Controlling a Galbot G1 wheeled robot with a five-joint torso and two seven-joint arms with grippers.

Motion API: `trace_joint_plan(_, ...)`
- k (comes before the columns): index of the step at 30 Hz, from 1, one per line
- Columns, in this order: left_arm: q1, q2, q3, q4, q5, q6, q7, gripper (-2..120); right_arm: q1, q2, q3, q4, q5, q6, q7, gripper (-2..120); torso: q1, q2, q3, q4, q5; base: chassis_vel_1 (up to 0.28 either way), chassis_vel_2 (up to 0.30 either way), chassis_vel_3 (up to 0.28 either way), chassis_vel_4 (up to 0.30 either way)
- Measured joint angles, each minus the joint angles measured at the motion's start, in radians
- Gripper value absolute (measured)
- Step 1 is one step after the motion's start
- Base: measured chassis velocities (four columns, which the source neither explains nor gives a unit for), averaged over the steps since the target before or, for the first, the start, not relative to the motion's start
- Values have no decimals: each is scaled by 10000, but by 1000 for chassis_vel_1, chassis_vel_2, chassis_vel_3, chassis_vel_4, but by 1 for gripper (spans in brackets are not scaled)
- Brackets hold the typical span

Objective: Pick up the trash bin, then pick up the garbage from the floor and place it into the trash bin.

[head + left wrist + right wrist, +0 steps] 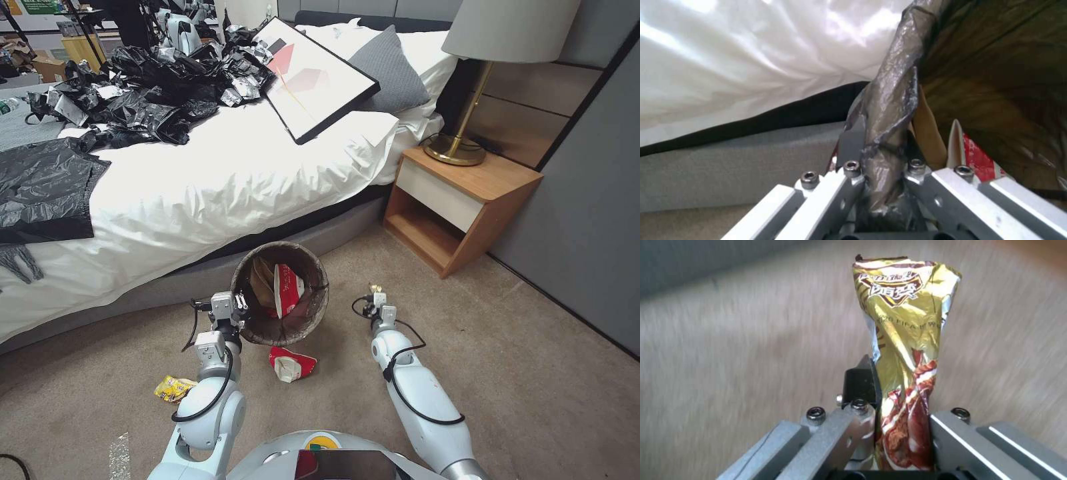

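— What's your carpet [533,373] carrying near the bed [220,180]?

— You've got a red wrapper [291,364] lying out from the bed's long side, and a yellow wrapper [173,388] a little further out from the bed, apart from the red one. A wooden nightstand [460,207] stands just beside the bed's head end.

— And on the bed itself?

— Your white cover holds a heap of black bags [160,87] across the bed's middle, one flat black bag [43,190] at its near edge, and a framed picture [313,77] leaning on a grey pillow [390,70] at its head.
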Motion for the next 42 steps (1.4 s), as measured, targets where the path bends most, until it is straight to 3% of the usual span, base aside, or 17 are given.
trace_joint_plan(2, -4, -5, 23, 14, 6, 7, -1, 2, -193, -35, 0, 662, -892, 777, 188, 0, 0, 0, 0, 0, 0, 0, 0, 0, 0)
trace_joint_plan(3, -1, -6, 33, 17, 12, 13, -3, 2, -285, -36, 4, 1010, -1404, 1642, 212, 0, 0, 0, 0, 0, 0, 0, 0, 0, 0)
trace_joint_plan(4, -1, -6, 33, 17, 12, 13, -3, 2, -285, -36, 4, 1010, -1404, 1642, 212, 0, 0, 0, 0, 0, 0, 0, 0, 0, 0)
trace_joint_plan(10, 15, -12, 37, 22, 20, 108, -17, 2, -518, -49, 11, 2099, -2074, 4082, -379, 0, 0, 0, 0, 1, 0, 0, 0, 0, 0)
trace_joint_plan(18, 79, -32, 168, -135, -395, 535, -141, 2, -1012, -177, -322, 4317, -2005, 5515, -2300, 0, 0, 0, -1, 0, -1, 0, 0, 0, 0)
trace_joint_plan(26, 236, 6, 217, -365, -763, 1061, -135, 2, -1340, -497, -1198, 5911, -1664, 5888, -3988, 0, 0, 0, -1, 2, -1, 0, 0, 0, 0)
trace_joint_plan(42, 334, 8, 374, -446, -789, 1322, -30, 2, -1368, -698, -2329, 6317, -1537, 5787, -4519, 0, 0, 0, -1, 2, -1, 0, 0, 0, 0)
